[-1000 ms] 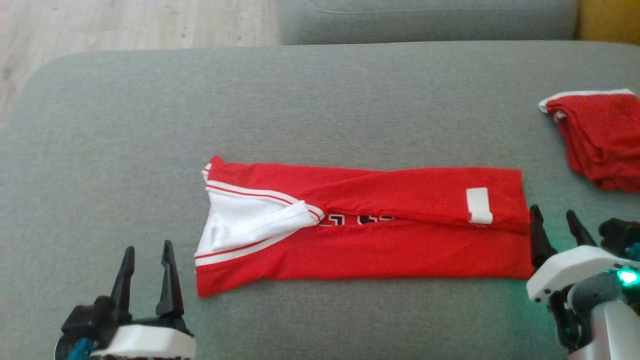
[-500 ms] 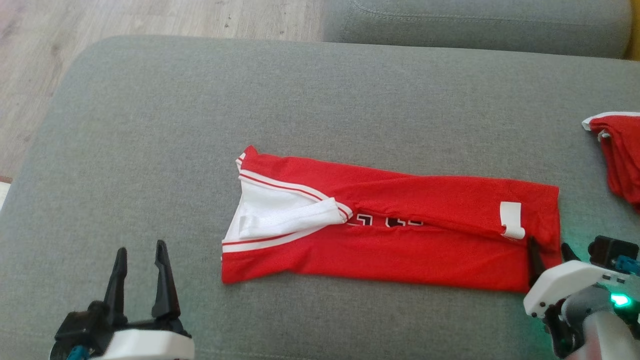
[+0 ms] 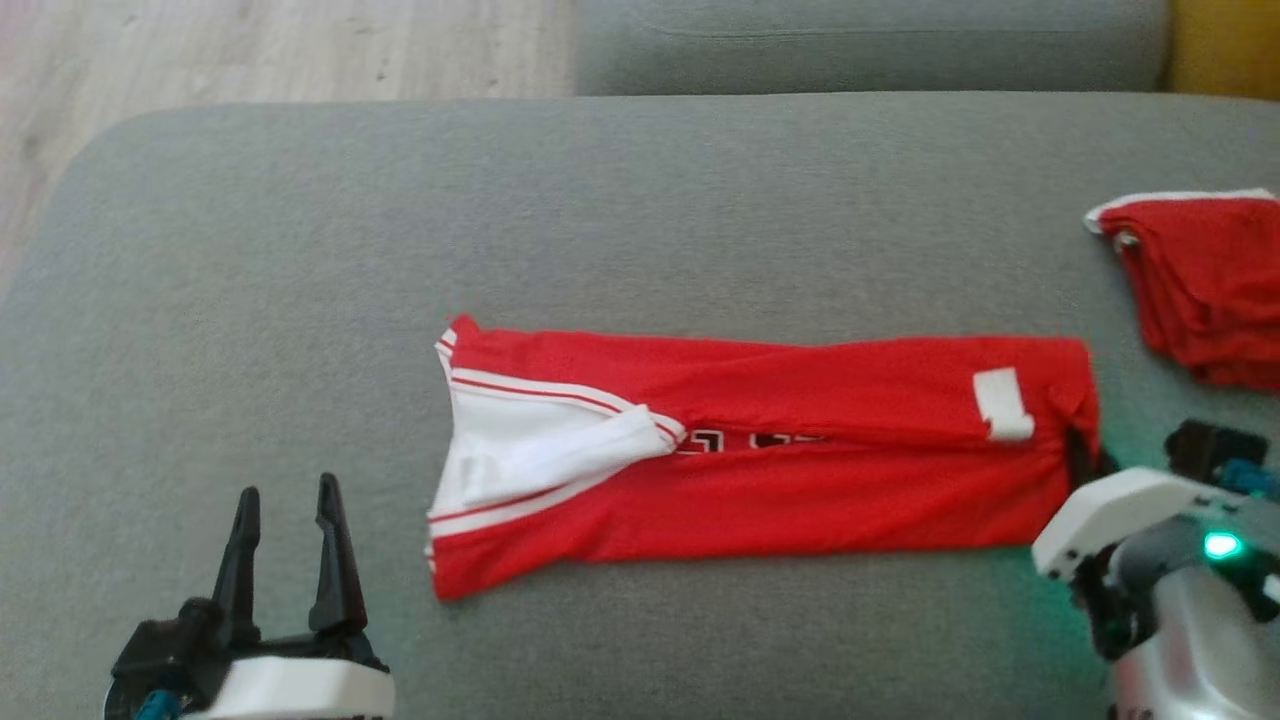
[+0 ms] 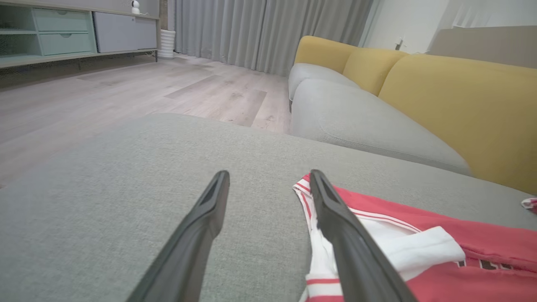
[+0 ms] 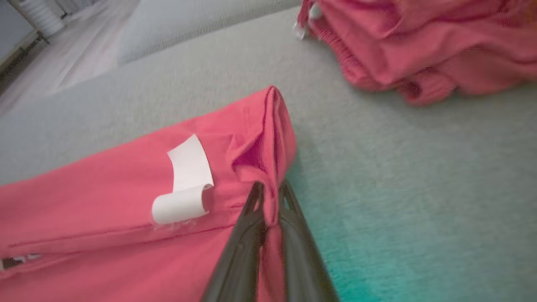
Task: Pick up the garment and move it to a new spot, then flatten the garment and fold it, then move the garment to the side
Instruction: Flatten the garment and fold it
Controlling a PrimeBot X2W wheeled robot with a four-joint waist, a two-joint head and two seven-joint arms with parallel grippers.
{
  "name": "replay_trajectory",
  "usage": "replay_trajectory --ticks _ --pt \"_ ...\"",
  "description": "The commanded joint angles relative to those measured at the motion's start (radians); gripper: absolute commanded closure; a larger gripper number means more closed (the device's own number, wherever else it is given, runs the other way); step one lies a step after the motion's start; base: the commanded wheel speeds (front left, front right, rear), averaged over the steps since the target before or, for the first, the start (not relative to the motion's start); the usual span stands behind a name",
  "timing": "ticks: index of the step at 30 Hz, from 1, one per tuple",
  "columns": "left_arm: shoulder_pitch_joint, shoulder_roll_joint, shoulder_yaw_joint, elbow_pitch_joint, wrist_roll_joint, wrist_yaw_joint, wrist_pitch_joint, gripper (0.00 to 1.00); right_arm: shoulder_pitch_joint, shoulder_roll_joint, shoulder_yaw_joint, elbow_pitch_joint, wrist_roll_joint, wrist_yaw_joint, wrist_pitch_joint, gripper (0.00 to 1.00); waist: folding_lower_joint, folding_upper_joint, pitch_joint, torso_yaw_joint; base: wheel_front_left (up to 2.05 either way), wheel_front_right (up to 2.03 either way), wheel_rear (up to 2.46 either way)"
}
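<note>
Garment [image 3: 760,500]: red, white-trimmed, folded long strip | right fingers [image 5: 243,251] clamped on its edge | left fingers [image 4: 197,235] apart

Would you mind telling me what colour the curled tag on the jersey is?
White, against the red jersey; the tag shows best in the right wrist view.

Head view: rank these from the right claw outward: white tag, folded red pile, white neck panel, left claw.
1. White tag, just left of the right claw, on the garment.
2. Folded red pile, up and to its right.
3. White neck panel, garment's left end.
4. Left claw, lower left.
</note>
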Motion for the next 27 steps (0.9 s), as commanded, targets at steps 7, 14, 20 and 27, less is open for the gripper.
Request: replay_trajectory --ticks 7,14,20,27 --pt "-0.03 0.002 0.012 -0.029 0.012 0.001 -0.003 0.0 -0.012 -0.084 -0.027 -0.205 0.031 0.003 0.078 1.0 -0.0001 0.0 -0.003 -0.076 0.0 0.0 0.0" --pt "-0.042 -0.002 -0.005 -0.019 0.017 -0.004 -0.003 0.0 0.04 -0.056 -0.031 -0.396 0.129 0.003 0.184 1.0 -0.0001 0.0 -0.005 -0.089 0.0 0.0 0.0" --pt "-0.052 -0.003 -0.022 -0.004 0.017 -0.014 0.003 0.0 0.07 -0.014 0.143 -0.55 0.251 0.003 0.261 1.0 -0.0001 0.0 -0.02 -0.057 0.0 0.0 0.0" --pt "-0.06 -0.002 -0.028 0.007 0.015 -0.016 0.006 0.0 0.059 -0.008 0.388 -0.559 0.371 0.003 0.247 1.0 -0.0001 0.0 -0.026 0.009 0.0 0.0 0.0"
